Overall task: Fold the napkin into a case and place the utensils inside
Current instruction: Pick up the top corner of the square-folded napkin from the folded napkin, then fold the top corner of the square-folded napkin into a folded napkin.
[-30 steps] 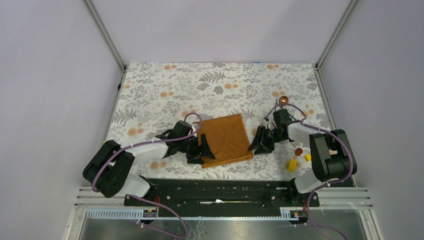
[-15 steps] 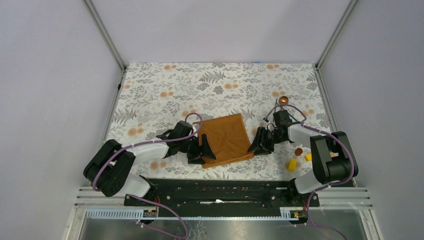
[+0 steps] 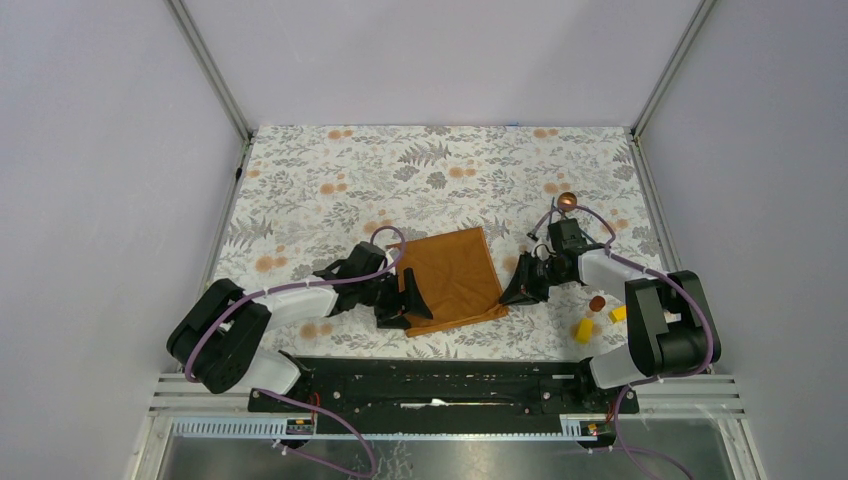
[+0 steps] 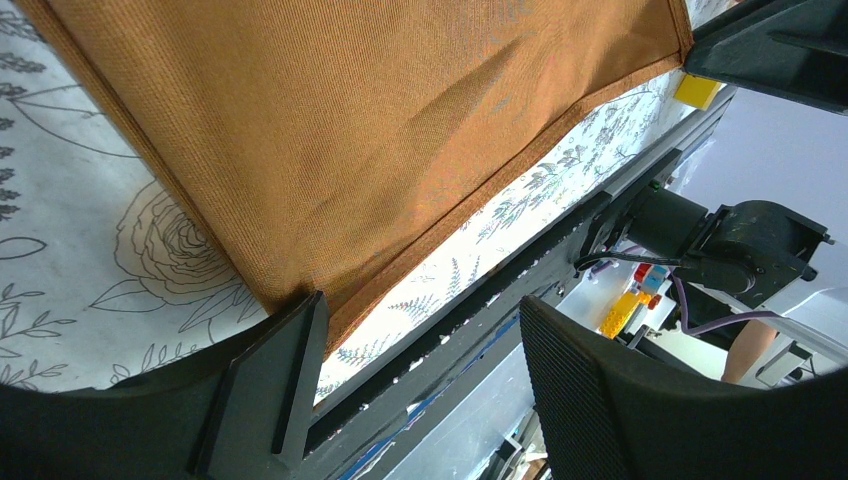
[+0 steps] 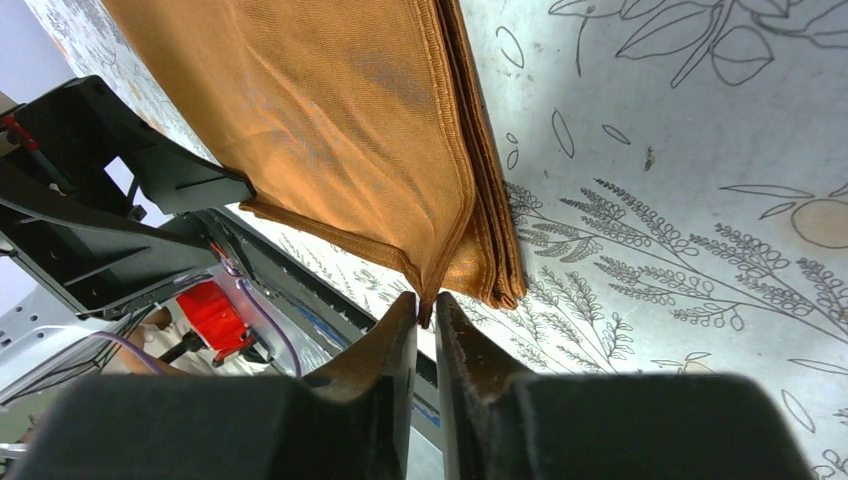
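Top external: one napkin point(image 3: 455, 275), two yellow blocks point(image 3: 584, 329), one disc point(image 3: 597, 302).

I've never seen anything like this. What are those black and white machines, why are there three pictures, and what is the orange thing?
Those are two robot arms, bolted at the near edge of the table. The wide picture comes from a camera above them. The two close-ups come from cameras on their wrists, each looking past its own fingers. The orange thing is a folded napkin lying on the flowered table. The right gripper is shut on a corner of its top layer. The left gripper is open at the other near corner and holds nothing. To the right lie two yellow blocks, a brown disc and, farther back, a spoon with a copper bowl.
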`<state>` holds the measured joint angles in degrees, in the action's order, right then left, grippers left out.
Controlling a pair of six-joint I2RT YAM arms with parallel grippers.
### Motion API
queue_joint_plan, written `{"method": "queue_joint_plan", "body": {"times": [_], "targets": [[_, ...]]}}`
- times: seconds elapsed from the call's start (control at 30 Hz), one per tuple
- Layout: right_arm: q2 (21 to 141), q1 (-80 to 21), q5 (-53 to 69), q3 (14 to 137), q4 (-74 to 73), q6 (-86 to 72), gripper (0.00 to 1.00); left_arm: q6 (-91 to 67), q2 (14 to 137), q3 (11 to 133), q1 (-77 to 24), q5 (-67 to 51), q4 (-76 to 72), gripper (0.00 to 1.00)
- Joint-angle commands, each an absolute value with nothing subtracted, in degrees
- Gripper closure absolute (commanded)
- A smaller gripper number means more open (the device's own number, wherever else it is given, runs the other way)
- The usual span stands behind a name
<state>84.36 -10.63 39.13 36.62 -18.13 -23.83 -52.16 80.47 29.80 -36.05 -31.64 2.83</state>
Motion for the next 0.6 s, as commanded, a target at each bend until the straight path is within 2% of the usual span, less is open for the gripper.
{"method": "queue_joint_plan", "body": {"times": [0.0, 0.07, 0.3, 0.57], "targets": [[84.1, -11.7, 40.5, 37.5, -18.6, -23.5, 0.88, -52.1, 79.7, 29.0, -36.6, -31.1, 1.3, 0.22], [85.0, -12.5, 40.5, 38.3, -18.4, -23.4, 1.0, -52.1, 78.3, 29.5, -36.6, -31.3, 1.3, 0.21], [90.8, -21.1, 38.3, 46.5, -16.1, -25.3, 1.0, -52.3, 68.8, 33.3, -35.8, -24.3, 8.4, 0.13], [111.7, -30.6, 40.0, 66.4, -9.2, -29.9, 1.0, -54.9, 57.6, 28.8, -29.5, -16.7, 16.7, 0.09]]}}
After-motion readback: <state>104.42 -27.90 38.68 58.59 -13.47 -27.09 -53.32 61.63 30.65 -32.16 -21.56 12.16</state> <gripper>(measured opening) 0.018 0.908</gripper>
